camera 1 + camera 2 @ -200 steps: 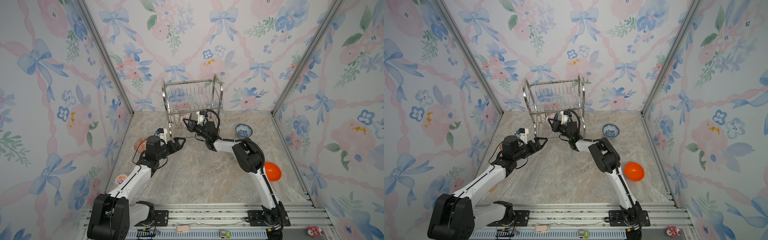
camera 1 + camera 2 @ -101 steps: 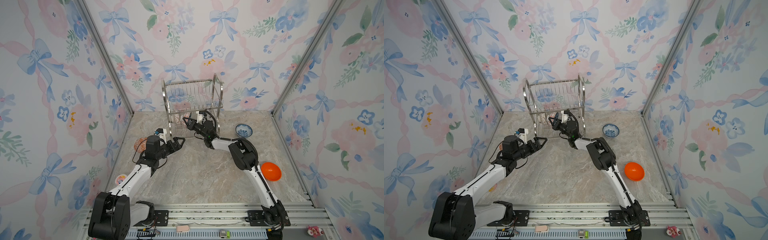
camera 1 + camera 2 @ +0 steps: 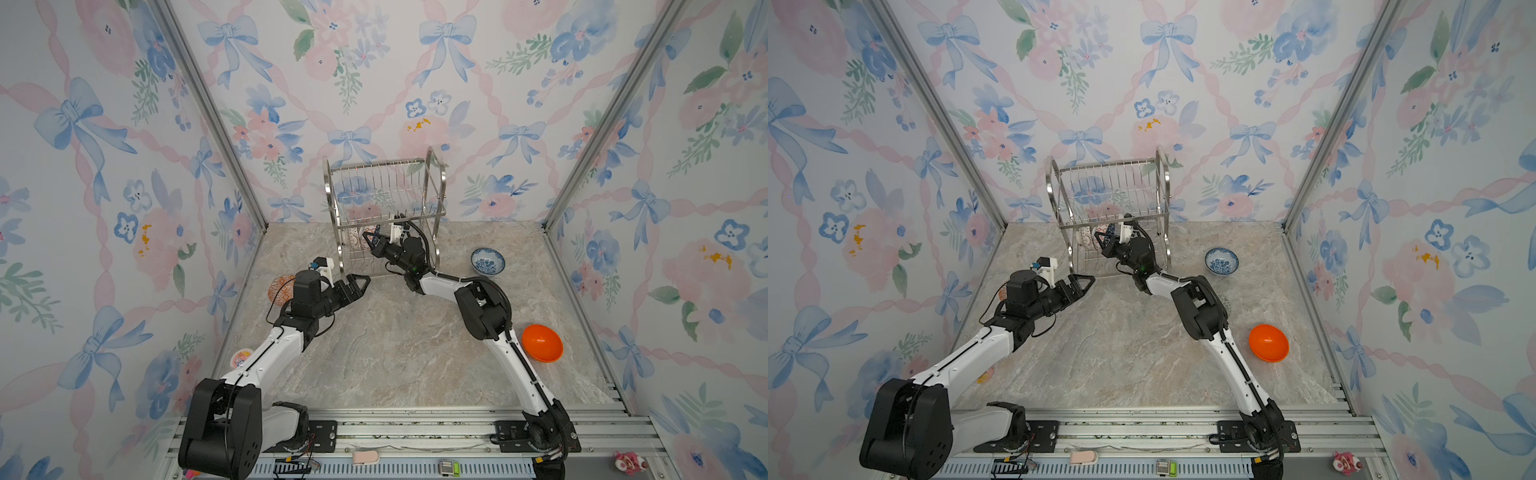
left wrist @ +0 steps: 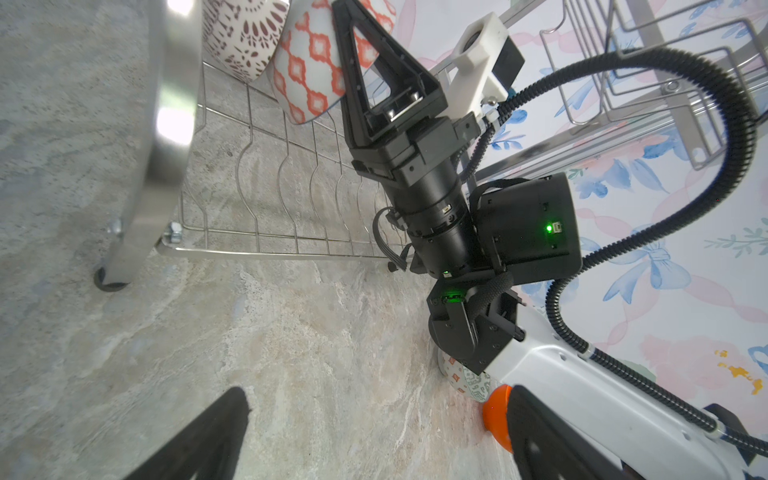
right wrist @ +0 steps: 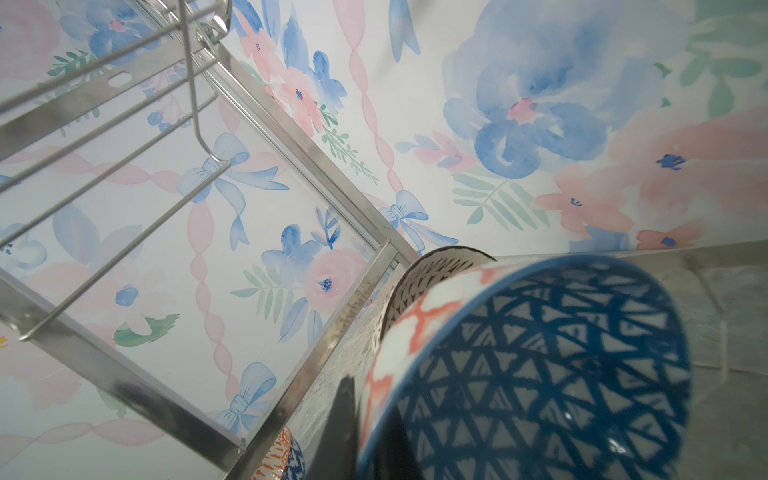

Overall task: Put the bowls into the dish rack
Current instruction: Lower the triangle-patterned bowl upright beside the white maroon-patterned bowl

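The right end effector [image 3: 369, 239] is reaching into the lower tier of the dish rack [image 3: 329, 195], just above the centre of both top views. Its jaws are closed narrow on the rim of the orange-red lattice bowl [image 4: 307, 83]. In the right wrist view one dark finger [image 5: 347, 424] is lying on the outer wall of this bowl, and the blue-latticed inside is opening toward the camera.

So the bowl is sitting directly at the fingertips, ahead of the end effector and toward the upper left in the top views. It is standing on its edge, with its mouth facing back along the arm. Its outer side is leaning close to, perhaps against, the brown-patterned white bowl [image 4: 241, 37], which is standing further left in the same tier. In the left wrist view the lower edge is hanging very near the tier's wires; I cannot tell if it is resting in them.

I am judging that the coming move is the release. The free way out is then running back toward the lower right of the top views, along the arm's own line and under the upper tier.

The left end effector [image 3: 355, 286] is standing wide open and empty over the counter [image 3: 395, 353], just beside the rack's front left leg. A blue-and-white bowl [image 3: 488, 261] and a glossy orange bowl [image 3: 542, 343] are waiting on the counter at the right side, nearer to the right arm.
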You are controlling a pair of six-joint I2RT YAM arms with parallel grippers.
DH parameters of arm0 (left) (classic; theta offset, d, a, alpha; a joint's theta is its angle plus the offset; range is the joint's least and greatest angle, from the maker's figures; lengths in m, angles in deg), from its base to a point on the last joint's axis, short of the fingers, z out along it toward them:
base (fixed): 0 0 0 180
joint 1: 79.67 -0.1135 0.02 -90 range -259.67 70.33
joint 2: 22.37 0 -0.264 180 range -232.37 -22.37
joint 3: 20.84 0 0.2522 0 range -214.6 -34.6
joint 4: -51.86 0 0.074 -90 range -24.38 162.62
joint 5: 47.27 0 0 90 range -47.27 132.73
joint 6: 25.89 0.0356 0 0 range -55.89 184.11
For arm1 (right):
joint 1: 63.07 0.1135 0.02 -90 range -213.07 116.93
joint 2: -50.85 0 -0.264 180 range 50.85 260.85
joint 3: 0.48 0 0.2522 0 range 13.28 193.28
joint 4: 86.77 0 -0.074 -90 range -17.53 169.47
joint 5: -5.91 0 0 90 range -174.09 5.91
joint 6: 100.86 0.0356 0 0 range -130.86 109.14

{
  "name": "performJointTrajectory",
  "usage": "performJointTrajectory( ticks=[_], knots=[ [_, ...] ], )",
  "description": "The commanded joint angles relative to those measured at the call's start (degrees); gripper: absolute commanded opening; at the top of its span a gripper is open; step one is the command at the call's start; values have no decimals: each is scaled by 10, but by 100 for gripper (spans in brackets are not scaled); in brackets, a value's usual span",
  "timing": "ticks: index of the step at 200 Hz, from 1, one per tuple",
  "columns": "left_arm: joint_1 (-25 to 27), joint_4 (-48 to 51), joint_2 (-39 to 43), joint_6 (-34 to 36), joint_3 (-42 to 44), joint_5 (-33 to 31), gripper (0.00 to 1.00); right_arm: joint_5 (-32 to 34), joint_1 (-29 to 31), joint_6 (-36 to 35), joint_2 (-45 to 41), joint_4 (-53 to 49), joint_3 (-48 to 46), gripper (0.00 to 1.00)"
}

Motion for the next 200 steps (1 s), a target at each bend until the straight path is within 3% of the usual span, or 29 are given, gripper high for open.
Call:
performJointTrajectory(
  ticks=[1, 200],
  knots=[
    [-4, -15, -10, -9, -17, -6, 98, -8, -3, -10, 20, -7, 36, 8],
    [1, -81, -60, -38, -39, -56, 98, -50, -20, -32, 95, -99, 143, 13]
  ],
)
